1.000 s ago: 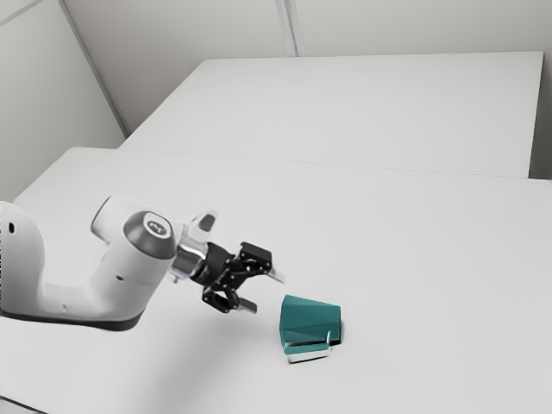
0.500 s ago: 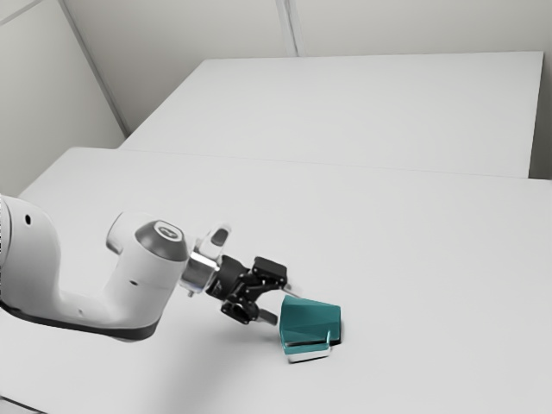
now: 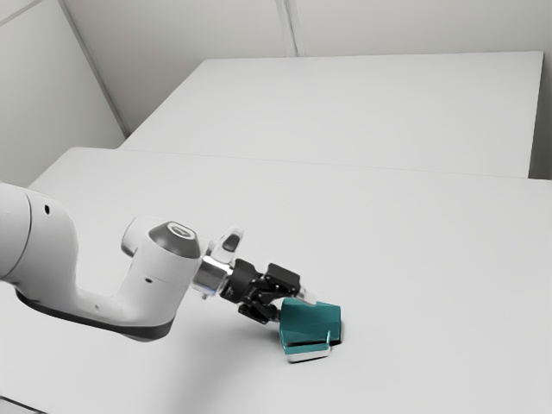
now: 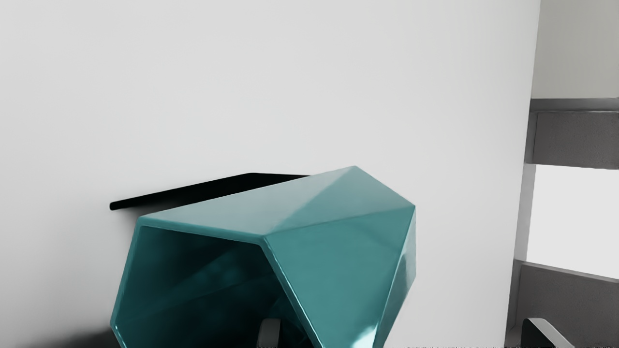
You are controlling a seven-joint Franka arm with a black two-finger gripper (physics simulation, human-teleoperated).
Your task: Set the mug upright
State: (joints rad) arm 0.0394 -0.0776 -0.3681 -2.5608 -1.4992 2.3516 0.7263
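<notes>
In the exterior view my gripper (image 3: 296, 309) is at the open end of the teal mug (image 3: 310, 323), which lies on its side with its handle (image 3: 308, 352) toward the view's bottom. The wrist view has the mug's mouth facing my hand, the faceted mug (image 4: 338, 241) between the fingertips of my open gripper (image 4: 404, 333). One finger (image 4: 269, 333) stands at the mouth, in front of the dark inside; the other finger (image 4: 541, 333) is outside, apart from the mug's wall.
The white table (image 3: 431, 259) carries the mug, with a second white surface (image 3: 362, 108) behind it. Past the table's edge, grey frames and a pale wall (image 4: 575, 48) stand in the wrist view.
My arm has moved toward the exterior view's right and somewhat down, bringing the gripper from beside the mug to its mouth. The mug has not moved.
</notes>
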